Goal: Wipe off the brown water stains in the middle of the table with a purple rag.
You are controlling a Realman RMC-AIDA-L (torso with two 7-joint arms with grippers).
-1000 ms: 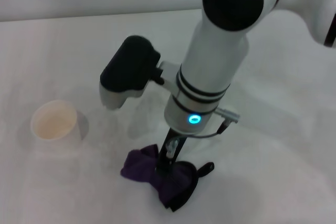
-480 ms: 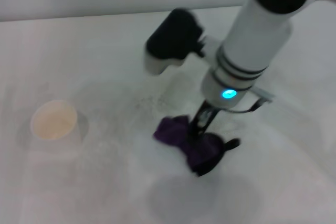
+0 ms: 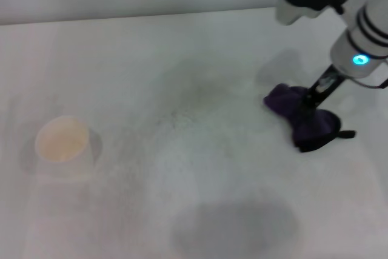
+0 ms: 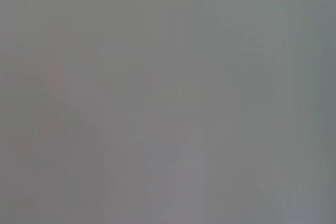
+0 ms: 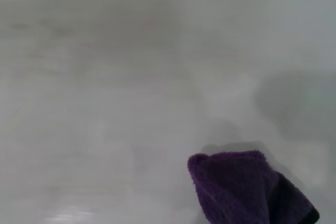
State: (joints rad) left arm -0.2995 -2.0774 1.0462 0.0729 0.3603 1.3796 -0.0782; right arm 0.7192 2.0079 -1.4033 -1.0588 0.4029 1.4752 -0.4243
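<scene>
The purple rag (image 3: 301,117) lies bunched on the white table (image 3: 121,53) at the right side, its black loop tag pointing right. My right gripper (image 3: 315,98) comes down from the right arm and is shut on the middle of the rag, pressing it on the tabletop. The rag also shows in the right wrist view (image 5: 247,187), on the table (image 5: 105,103). No tan puddle shows; only faint grey speckled smudges (image 3: 194,98) mark the middle of the table. My left gripper is out of view; the left wrist view shows only plain grey.
A white paper cup (image 3: 62,140) with a tan inside stands at the left. The table's straight far edge (image 3: 151,16) runs along the back. A soft grey shadow (image 3: 233,222) lies on the near part of the table.
My right arm has swept the rag from the near middle of the table to the right and farther back. The cup has not moved.
</scene>
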